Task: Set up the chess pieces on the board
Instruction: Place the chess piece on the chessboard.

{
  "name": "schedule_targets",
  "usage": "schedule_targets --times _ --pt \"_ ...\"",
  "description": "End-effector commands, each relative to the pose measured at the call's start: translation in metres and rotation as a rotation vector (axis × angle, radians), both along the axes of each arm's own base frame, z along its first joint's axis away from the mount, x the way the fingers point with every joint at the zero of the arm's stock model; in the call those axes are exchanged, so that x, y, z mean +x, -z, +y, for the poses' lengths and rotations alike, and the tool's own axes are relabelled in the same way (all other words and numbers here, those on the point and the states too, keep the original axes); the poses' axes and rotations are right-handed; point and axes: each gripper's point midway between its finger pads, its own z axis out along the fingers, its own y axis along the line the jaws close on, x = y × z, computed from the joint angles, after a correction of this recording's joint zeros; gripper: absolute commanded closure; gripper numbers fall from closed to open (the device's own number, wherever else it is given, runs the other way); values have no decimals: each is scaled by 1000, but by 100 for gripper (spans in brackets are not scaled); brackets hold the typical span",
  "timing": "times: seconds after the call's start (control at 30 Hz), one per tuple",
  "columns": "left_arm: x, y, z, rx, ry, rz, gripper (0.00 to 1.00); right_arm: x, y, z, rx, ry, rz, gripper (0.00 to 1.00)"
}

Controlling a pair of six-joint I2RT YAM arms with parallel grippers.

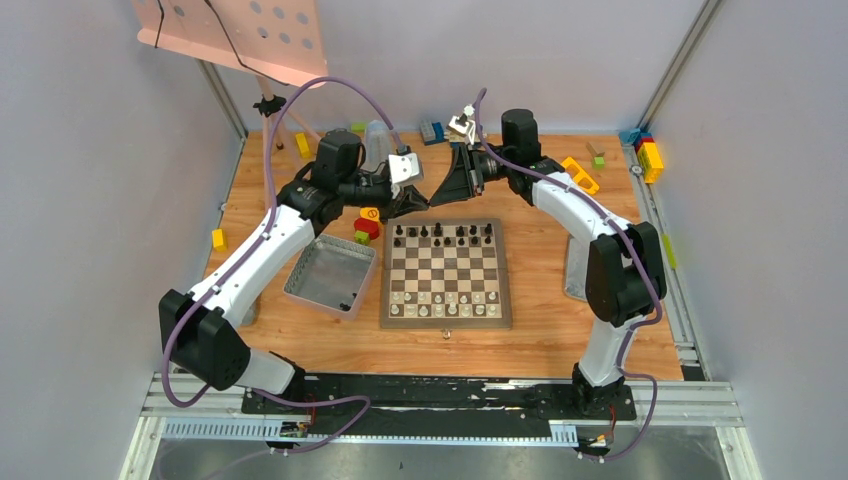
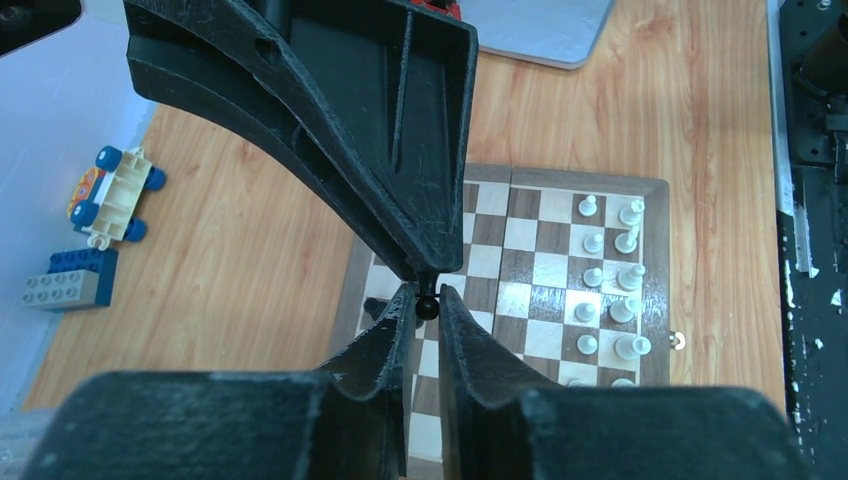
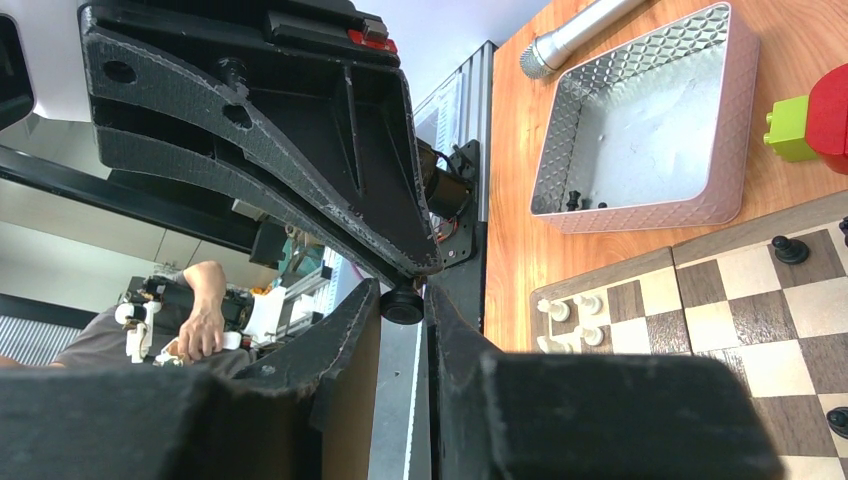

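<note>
Our left gripper and right gripper meet tip to tip, both jaws seemingly pinching one black piece. The board lies below, nearward.

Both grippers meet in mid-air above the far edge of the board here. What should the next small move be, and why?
Probably the right gripper opens slightly, giving the black piece over to the left gripper. Both fingertip pairs look closed on that one piece, and the tray with a few pieces in it sits on the left arm's side, so the handover likely runs right to left.
</note>
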Motion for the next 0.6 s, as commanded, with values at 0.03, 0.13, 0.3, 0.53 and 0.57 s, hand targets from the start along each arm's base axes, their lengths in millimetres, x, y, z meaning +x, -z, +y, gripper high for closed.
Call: schedule_targets --times 0.03,0.13,0.3,0.53,0.57 --pt "-1 -17 -7 -35 27 -28 90 -2 5 4 11 -22 -20 99" --pt "-3 -17 -6 -28 24 -19 98 0 6 3 6 -5 -30 94" --pt "-6 -13 2 18 13 -21 100 5 8 -3 -16 40 -46 75" --pt "7 24 26 243 -70 28 100 28 10 -42 -70 192 -132 42" --pt "6 36 36 312 -97 66 100 31 12 -52 -79 220 -141 41"
